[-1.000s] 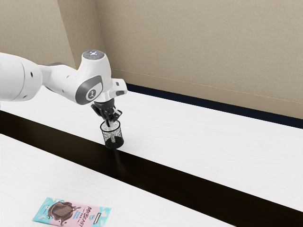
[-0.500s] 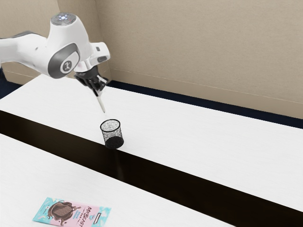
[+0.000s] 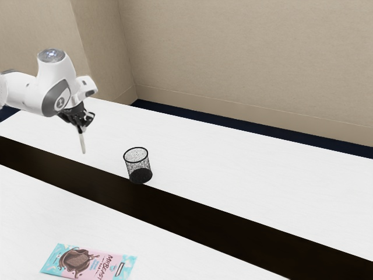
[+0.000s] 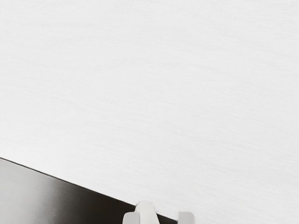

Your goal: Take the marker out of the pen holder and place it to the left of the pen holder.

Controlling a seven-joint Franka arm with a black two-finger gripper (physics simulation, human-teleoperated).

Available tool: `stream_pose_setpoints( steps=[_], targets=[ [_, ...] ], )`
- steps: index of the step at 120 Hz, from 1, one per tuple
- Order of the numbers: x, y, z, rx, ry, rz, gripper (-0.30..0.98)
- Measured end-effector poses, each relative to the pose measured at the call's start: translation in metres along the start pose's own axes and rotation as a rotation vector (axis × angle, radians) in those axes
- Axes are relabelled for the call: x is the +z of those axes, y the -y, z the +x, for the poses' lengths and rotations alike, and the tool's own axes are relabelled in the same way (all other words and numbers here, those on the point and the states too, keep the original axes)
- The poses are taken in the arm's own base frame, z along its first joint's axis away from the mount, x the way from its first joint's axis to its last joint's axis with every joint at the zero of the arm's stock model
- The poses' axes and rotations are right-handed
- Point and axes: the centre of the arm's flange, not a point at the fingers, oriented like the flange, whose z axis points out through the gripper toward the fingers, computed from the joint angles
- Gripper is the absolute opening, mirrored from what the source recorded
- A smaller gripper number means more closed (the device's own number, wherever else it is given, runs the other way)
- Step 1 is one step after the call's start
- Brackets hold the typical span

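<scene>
In the exterior view my gripper is shut on the white marker, which hangs nearly upright below the fingers. Both are in the air, toward the exterior view's left from the black mesh pen holder. The pen holder stands upright, and no marker shows inside it. At the wrist view's lower edge, the marker's pale rounded end lies between the two light finger pads. The marker's upper part is hidden by the fingers.
A snack packet in blue and pink lies near the exterior view's lower edge. A long dark strip runs between the white table surfaces, passing just beside the pen holder's base. A beige wall rises behind.
The marker has come up out of the pen holder in my gripper. Both then travelled toward the exterior view's left, and the marker now hangs straighter. The pen holder and packet stayed put.
</scene>
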Motion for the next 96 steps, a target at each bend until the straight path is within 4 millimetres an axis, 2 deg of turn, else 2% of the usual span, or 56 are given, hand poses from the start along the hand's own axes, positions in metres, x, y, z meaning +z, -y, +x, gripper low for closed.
stream_pose_setpoints(
  steps=[14, 22, 30, 51, 61, 68, 82, 96],
  targets=[
    [0.023, -0.008, 0.021, 0.024, -0.102, -0.010, -0.10],
    [0.041, -0.009, 0.025, 0.035, -0.161, -0.020, -0.10],
    [0.059, -0.020, 0.027, 0.052, -0.234, -0.051, -0.10],
    [0.072, -0.037, 0.033, 0.087, -0.414, -0.104, -0.10],
    [0.086, -0.049, 0.031, 0.110, -0.466, -0.124, -0.10],
    [0.098, -0.052, 0.028, 0.117, -0.489, -0.135, -0.10],
    [0.107, -0.055, 0.024, 0.133, -0.530, -0.143, -0.09],
    [0.101, -0.058, 0.026, 0.173, -0.569, -0.141, 0.16]
  ],
)
